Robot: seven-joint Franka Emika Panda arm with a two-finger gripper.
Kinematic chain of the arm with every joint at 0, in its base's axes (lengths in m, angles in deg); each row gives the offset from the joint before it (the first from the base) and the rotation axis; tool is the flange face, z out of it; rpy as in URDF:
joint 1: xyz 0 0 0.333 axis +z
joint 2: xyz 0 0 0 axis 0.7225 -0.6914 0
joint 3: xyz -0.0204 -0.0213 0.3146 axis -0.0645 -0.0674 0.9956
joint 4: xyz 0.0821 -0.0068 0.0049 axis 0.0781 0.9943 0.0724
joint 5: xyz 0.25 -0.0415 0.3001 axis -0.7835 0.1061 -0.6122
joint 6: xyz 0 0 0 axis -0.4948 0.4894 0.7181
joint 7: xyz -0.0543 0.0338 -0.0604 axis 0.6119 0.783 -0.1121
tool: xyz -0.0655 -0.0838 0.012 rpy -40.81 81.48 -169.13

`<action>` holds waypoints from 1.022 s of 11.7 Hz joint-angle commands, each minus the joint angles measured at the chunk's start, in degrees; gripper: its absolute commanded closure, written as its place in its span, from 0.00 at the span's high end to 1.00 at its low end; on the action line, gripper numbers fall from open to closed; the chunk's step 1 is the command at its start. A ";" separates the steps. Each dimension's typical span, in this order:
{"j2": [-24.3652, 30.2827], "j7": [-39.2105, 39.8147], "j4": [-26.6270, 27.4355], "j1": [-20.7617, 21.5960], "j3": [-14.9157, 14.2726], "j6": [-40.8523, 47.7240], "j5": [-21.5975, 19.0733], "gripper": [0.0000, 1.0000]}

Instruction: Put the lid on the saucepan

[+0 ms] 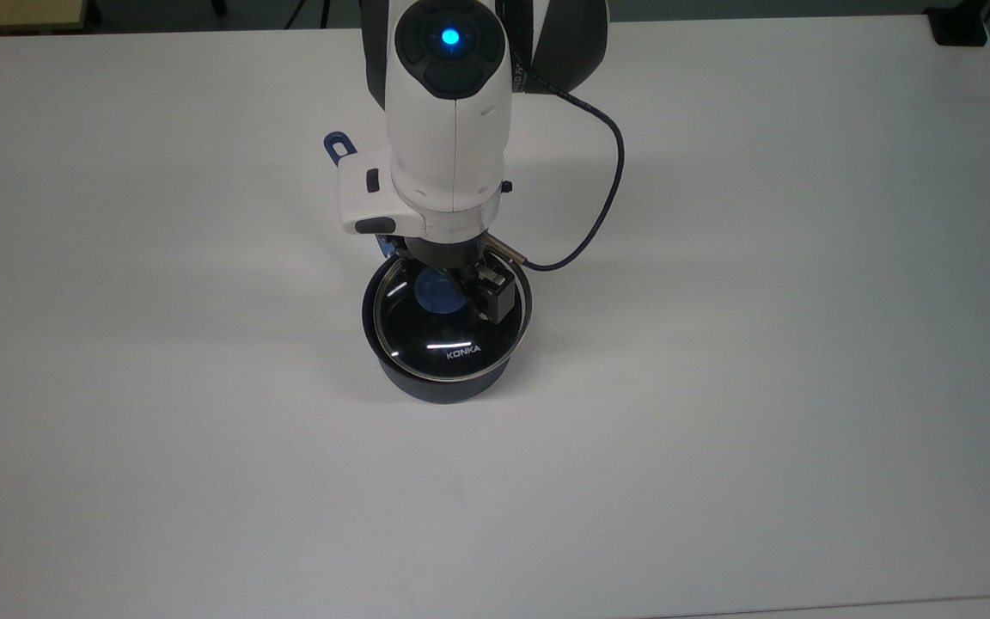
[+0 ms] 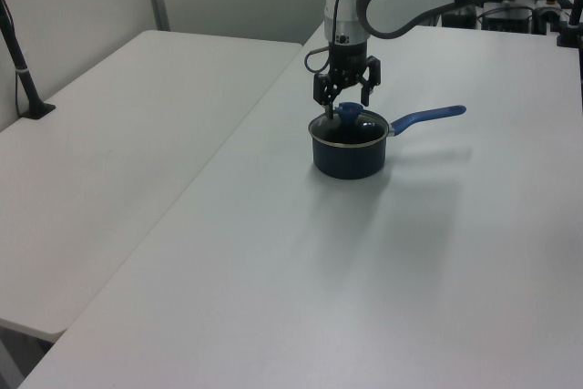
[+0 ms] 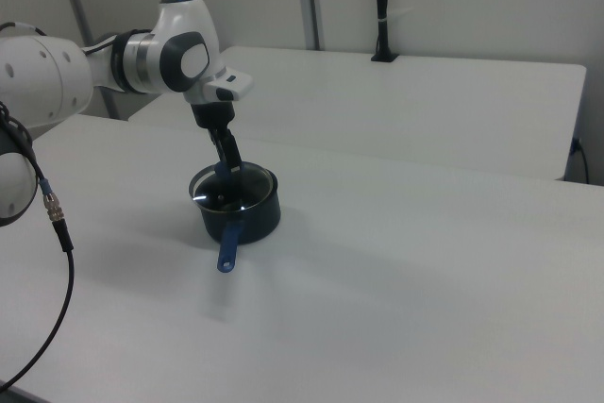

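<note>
Glass lid (image 1: 448,331) sits level on the dark saucepan (image 1: 443,383), its rim ringed by the pan's rim. Directly above its blue knob (image 1: 436,292) hangs the gripper (image 2: 346,105), fingers spread apart and clear of the knob. The saucepan's handle (image 2: 428,117) points toward the left view's right.

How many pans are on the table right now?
1. The saucepan sits mid-table under the gripper, with the lid on it. None seen elsewhere.
</note>
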 commanded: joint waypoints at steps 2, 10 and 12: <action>3.17 -0.64 -0.42 -1.35 -0.38 2.40 -0.10 1.00; 29.62 21.39 11.78 -8.92 -0.21 16.55 -0.81 1.00; 33.76 32.17 15.83 -9.36 -0.56 16.20 -0.72 1.00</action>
